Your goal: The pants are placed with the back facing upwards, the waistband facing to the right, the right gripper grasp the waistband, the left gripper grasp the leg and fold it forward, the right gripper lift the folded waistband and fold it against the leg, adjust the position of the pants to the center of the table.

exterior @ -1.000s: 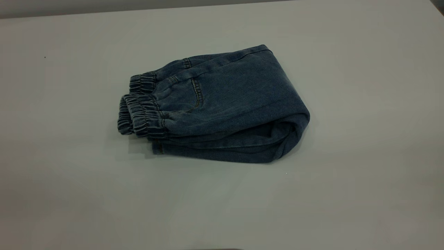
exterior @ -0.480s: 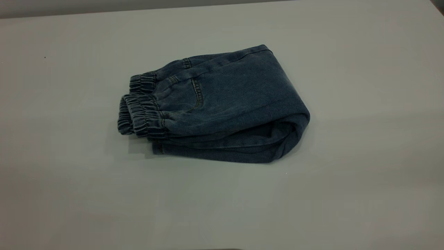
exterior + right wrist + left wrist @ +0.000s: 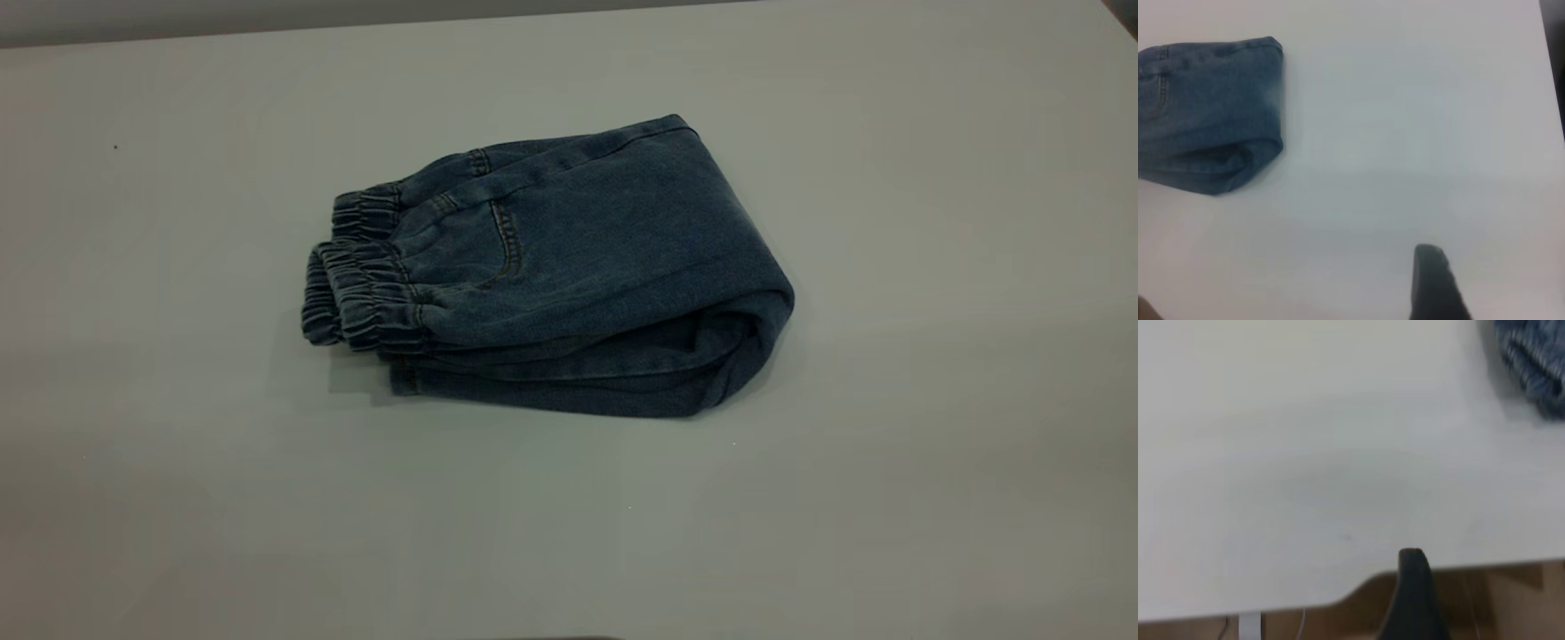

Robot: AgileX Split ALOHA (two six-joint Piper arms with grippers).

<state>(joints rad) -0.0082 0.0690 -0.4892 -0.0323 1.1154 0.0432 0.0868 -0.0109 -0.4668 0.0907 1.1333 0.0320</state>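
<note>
Judging by the soft, floppy folded pants (image 3: 569, 267), you'd pinch the elastic waistband (image 3: 360, 298); left gripper (image 3: 1415, 600) and right gripper (image 3: 1435, 283) hold nothing, opening can't tell.

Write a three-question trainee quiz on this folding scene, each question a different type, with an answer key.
1. True or false: the pants lie folded on the table with no gripper touching them.
2. Multiple choice: in the exterior view, the elastic waistband points toward A) that view's left, B) that view's right, C) the far table edge.
3. Fill in: in the right wrist view, the one visible fingertip of the right gripper hangs over bare ____.

Key:
1. True. In the left wrist view, the left gripper is at the table's edge, far from the denim.
2. A.
3. Table. The pants are well off to one side.
</note>
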